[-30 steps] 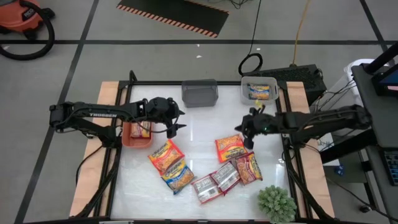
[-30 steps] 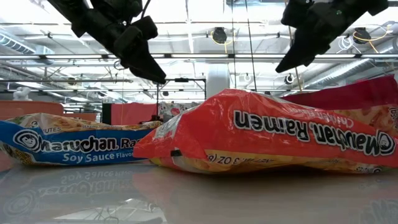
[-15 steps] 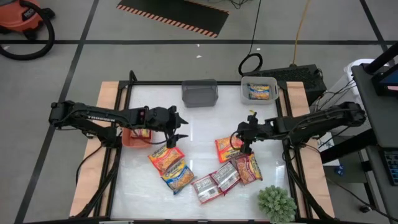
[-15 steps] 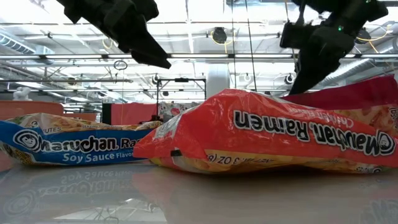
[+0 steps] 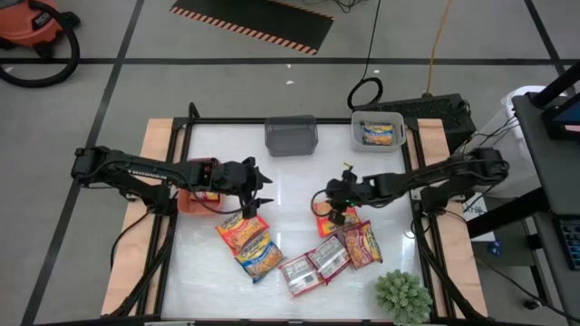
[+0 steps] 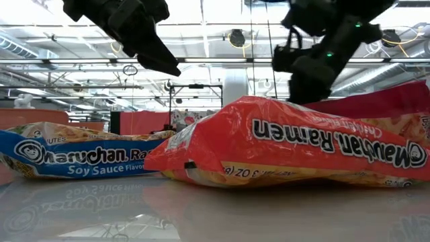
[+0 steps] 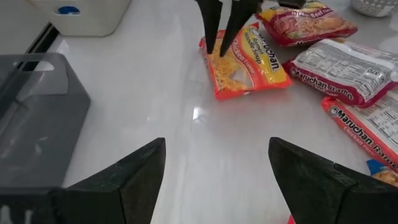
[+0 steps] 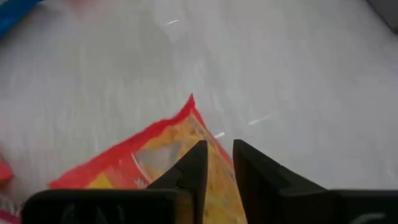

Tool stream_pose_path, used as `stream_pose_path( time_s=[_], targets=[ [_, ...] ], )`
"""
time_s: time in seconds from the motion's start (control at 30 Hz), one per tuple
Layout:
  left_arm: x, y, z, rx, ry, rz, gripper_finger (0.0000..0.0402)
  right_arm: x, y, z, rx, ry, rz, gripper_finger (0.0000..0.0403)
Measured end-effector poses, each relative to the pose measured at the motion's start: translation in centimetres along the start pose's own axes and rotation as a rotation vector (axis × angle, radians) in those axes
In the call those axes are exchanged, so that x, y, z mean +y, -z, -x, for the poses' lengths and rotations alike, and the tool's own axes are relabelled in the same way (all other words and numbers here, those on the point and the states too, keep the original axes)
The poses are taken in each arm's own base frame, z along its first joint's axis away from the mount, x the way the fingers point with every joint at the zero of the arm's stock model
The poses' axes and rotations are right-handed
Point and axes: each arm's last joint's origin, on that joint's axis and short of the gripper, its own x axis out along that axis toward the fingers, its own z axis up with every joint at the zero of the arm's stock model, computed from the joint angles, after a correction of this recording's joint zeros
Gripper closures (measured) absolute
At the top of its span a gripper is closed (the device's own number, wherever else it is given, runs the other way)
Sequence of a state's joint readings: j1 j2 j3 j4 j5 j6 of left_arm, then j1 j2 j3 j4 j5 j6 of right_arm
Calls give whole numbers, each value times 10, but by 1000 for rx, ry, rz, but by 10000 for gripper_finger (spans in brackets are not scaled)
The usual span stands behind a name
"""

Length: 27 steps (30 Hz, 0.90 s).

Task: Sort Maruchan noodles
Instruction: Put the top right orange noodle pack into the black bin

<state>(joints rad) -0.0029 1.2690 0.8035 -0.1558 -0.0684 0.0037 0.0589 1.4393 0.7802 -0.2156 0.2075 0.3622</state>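
Careful: your right gripper (image 8: 216, 163), fingers parted only a sliver, hovers directly above the red-trimmed packet's (image 5: 332, 217) corner; such a narrow gap could skid off the crinkly plastic. Left gripper (image 7: 214, 171) waits spread wide nearby.

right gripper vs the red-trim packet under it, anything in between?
Nothing visible. The right gripper hangs directly over a corner of the red-trimmed packet, fingers slightly apart, with only bare white table around that corner. The other packets lie clear of it, and the left gripper is off to the side.
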Motion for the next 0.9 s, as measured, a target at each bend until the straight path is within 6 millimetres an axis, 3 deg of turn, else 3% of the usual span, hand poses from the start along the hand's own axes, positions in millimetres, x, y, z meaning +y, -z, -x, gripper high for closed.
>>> stream_pose_path(
  time_s=[0.37, 0.6, 0.9],
  targets=[
    [-5, 8, 0, 59, -24, 38, 112, 28, -39, -34, 109, 29, 95, 286],
    [-14, 6, 0, 39, 3, 19, 112, 33, -42, -48, 133, 36, 142, 266],
    [-23, 4, 1, 13, 30, 5, 112, 31, -36, -48, 193, 55, 152, 237]
  ],
)
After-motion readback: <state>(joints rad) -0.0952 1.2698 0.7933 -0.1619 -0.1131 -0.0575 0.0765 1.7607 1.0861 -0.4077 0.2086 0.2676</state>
